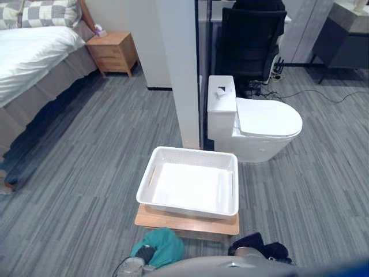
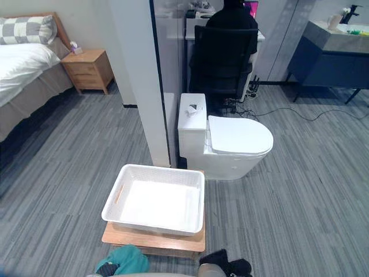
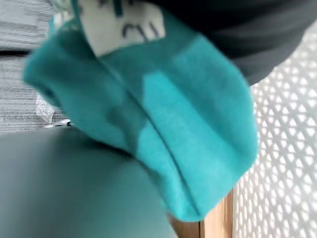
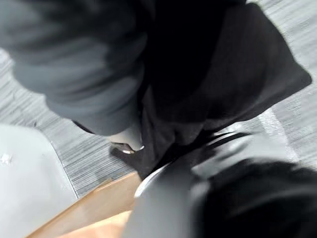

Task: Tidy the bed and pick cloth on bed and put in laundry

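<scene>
A bunched teal cloth (image 1: 166, 242) hangs at my left hand (image 1: 144, 254), just in front of the white laundry basket (image 1: 192, 153). In the left wrist view the teal cloth (image 3: 188, 129) drapes down beside the basket's perforated wall (image 3: 287, 163). A black cloth (image 1: 272, 249) is gathered at my right hand (image 1: 248, 253), low and in front of the basket's right corner. In the right wrist view the black cloth (image 4: 223, 74) is bunched round a silver finger (image 4: 127, 140) that curls into it. The basket holds nothing.
The basket sits on a low wooden stand (image 1: 190, 224). Behind it are a white pillar (image 1: 181, 69) and a toilet (image 1: 259, 124). The bed (image 1: 29, 55) and a nightstand (image 1: 113, 53) lie far left, and a black office chair (image 1: 251, 40) stands at the back.
</scene>
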### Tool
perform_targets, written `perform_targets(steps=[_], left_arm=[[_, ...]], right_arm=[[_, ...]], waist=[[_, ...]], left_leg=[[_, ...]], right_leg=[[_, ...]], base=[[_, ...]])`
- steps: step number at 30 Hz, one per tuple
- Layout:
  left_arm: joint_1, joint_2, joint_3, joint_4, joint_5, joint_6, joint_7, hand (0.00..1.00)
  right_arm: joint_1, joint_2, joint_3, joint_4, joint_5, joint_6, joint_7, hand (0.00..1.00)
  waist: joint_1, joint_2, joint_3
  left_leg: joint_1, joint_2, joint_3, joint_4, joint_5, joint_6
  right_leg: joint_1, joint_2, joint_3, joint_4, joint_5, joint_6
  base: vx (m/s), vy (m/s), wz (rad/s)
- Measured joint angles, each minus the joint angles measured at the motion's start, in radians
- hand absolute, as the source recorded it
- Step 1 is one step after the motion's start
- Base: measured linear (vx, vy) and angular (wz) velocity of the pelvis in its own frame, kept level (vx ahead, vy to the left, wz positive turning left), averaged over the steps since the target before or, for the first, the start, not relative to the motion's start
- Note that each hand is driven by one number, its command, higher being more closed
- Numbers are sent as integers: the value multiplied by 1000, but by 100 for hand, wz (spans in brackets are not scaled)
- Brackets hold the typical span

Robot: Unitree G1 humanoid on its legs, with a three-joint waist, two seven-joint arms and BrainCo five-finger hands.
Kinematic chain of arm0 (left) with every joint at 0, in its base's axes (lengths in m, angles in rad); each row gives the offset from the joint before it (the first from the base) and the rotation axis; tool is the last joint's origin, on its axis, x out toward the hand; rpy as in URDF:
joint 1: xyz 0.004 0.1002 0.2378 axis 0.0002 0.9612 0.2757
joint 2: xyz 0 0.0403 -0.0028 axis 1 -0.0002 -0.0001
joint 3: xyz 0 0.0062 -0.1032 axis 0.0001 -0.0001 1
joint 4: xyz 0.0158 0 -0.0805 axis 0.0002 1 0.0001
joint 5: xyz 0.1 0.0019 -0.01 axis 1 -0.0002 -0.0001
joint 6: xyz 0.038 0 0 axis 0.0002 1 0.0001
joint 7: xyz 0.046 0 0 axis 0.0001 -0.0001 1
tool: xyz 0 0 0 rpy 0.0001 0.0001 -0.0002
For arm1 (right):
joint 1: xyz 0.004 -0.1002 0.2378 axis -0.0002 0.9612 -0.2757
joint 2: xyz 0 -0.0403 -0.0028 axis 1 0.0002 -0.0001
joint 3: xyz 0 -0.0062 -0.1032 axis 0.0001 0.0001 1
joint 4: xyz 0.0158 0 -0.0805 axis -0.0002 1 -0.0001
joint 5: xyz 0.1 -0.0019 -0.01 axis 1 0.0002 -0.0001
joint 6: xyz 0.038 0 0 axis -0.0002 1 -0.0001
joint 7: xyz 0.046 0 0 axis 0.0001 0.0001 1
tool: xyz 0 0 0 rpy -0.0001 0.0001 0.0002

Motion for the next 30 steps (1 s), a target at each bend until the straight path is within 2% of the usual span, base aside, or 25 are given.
perform_targets(steps=[4, 6, 9, 11, 14, 15, 17, 18, 19, 20, 21, 25, 27, 30], left_arm=[[-1, 13, -5, -1, -11, 18, 3, 100], [6, 26, -5, -3, -60, 52, 7, 100], [11, 38, -3, -3, -98, 79, 28, 100], [15, 38, -3, -2, -99, 87, 44, 100], [14, 32, 19, 0, -131, 100, 67, 100], [16, 28, 33, 0, -139, 99, 67, 100], [17, 20, 74, 1, -140, 98, 66, 100], [18, 21, 109, 0, -142, 95, 61, 100], [23, 13, 137, 0, -163, 92, 58, 100], [25, 1, 144, -1, -166, 92, 57, 100], [27, -10, 154, -1, -171, 93, 50, 100], [25, 26, 196, -14, -176, 128, 9, 100], [34, 58, 211, -42, -176, 156, -5, 100], [38, 76, 210, -46, -177, 186, -31, 100]], right_arm=[[14, 9, 22, -7, -15, -44, 12, 100], [12, 13, 60, -9, -16, -79, 18, 100], [10, 14, 94, -9, -1, -85, 17, 100], [5, 13, 96, -8, 20, -84, 11, 100], [2, 14, 93, -7, 121, -66, -39, 100], [2, 16, 91, -7, 182, -65, -81, 100], [3, 17, 56, -8, 245, -65, -136, 100], [3, 17, 7, -14, 268, -66, -177, 100], [2, 7, -40, -39, 283, -68, -218, 100], [5, -5, -66, -59, 285, -72, -236, 100], [12, -23, -107, -77, 285, -78, -266, 100], [-26, -59, -223, -192, 262, -106, -324, 100], [-51, -112, -249, -270, 241, -111, -342, 100], [-126, -256, -256, -377, 192, -118, -346, 100]], waist=[[14, -15, 7], [24, -34, 8], [26, -54, -3], [26, -46, -8], [24, -45, -7], [25, -46, -7], [24, -47, -7], [29, -53, -4], [29, -56, -4], [23, -27, -15], [22, -3, -22], [23, -35, -29], [22, -63, -25], [14, -70, -28]], left_leg=[[-1, -25, 43, -2, -6, 22], [-1, -28, 48, -1, -17, 26], [-1, -27, 34, 0, -31, 19], [-3, -20, 25, 11, -24, 18], [6, -8, 23, 29, -30, 16], [10, -10, 24, 44, -31, 15], [12, -16, 27, 100, -44, 12], [-5, -25, 32, 181, -58, 11], [-2, -36, 45, 131, -87, 14], [-5, -33, 47, 75, -35, 20], [4, -25, 63, 61, -49, 28], [-1, -52, 72, 72, -49, 28], [-2, -55, 72, 72, -49, 29], [-4, -56, 68, 70, -49, 29]], right_leg=[[-1, -23, -7, -13, 3, 4], [-11, -23, -3, 5, -10, 1], [-28, -15, 0, 39, -37, 0], [-23, -6, -1, 34, -27, -5], [5, 4, -3, 16, -14, -10], [15, 0, -2, 12, -13, -11], [44, -18, 5, 4, -11, -12], [62, -46, 21, 4, -9, -13], [81, -65, 34, 0, -9, -13], [80, -54, 29, 0, -8, -12], [80, -43, 32, 0, -13, -6], [70, -72, 45, 9, -11, -3], [68, -73, 51, 9, -11, -3], [62, -72, 51, 12, -12, -3]], base=[[-83, 88, -17], [31, 66, -18], [137, -5, 6], [200, -2, 2], [242, 23, -1], [205, 48, -8], [181, 88, -9], [105, 91, -9], [95, 92, -4], [88, 103, -3], [88, 138, -10], [48, 117, -10], [8, 15, -3], [-7, -5, -2]])
